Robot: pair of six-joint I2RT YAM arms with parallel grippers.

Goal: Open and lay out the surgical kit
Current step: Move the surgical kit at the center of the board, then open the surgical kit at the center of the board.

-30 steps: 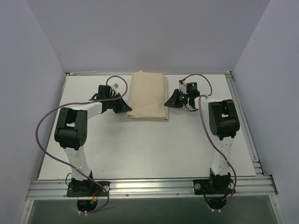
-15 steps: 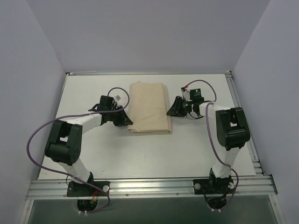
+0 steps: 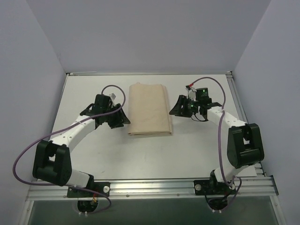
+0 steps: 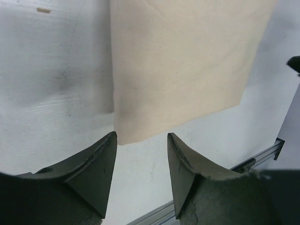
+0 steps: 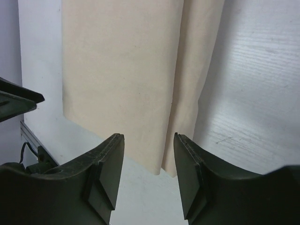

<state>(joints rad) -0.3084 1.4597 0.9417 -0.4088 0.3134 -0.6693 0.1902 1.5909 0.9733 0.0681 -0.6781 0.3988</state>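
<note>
While the folded beige cloth wrap [image 3: 149, 109] lies flat on the white surface [image 3: 140, 154], we see it between both arms. Our left fingers [image 4: 96, 164] stand parted and empty, a cloth corner just ahead; our right fingers [image 5: 105, 173], likewise parted and empty, face its right edge.

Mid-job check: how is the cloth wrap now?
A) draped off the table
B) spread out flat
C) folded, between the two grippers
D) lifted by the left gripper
C: the cloth wrap lies folded, with the left gripper and right gripper open on either side.
</note>
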